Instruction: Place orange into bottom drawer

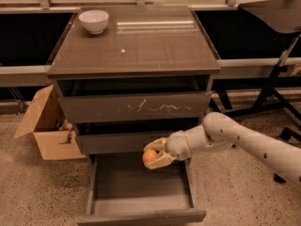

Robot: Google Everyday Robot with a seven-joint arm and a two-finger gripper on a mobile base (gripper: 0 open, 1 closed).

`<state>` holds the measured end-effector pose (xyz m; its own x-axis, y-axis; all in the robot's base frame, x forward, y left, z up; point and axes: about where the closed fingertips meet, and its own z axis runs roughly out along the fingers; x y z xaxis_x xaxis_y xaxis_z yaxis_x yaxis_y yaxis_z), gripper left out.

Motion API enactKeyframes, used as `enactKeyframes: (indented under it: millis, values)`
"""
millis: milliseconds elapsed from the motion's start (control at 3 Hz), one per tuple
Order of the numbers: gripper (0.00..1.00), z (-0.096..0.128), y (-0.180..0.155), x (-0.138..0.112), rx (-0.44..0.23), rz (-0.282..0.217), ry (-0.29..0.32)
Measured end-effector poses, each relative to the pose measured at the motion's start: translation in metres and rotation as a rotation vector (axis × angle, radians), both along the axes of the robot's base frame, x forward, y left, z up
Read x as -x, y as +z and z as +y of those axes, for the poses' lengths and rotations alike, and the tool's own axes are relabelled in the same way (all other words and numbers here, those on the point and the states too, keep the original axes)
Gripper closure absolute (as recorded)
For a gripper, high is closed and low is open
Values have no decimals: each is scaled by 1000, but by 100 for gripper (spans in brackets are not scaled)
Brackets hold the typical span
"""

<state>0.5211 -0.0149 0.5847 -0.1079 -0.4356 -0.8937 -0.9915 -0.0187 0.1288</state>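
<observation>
The orange [149, 155] is small and round, held between the pale fingers of my gripper [157, 154]. The gripper is shut on it. It hangs in front of the middle drawer's lower edge, just above the back of the open bottom drawer [141, 200]. That drawer is pulled out at the base of the cabinet, a wide shallow dark tray with nothing in it. My white arm [244, 142] reaches in from the right.
A white bowl [93, 21] stands on the cabinet top [141, 41] at the back left. The top drawer [136, 106] has pale scratches. An open cardboard box [47, 126] sits on the floor at the left. A black chair [277, 41] stands at the right.
</observation>
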Motion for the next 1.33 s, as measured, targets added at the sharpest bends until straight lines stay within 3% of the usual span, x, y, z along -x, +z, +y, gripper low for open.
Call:
enactKeyframes:
  millis: [333,667,1333]
  values:
    - [100,1,-71,11,45,55,-55]
    - [100,3,-76,10,40,58,-56]
    - [100,6,-171,-39,165,-31,-103]
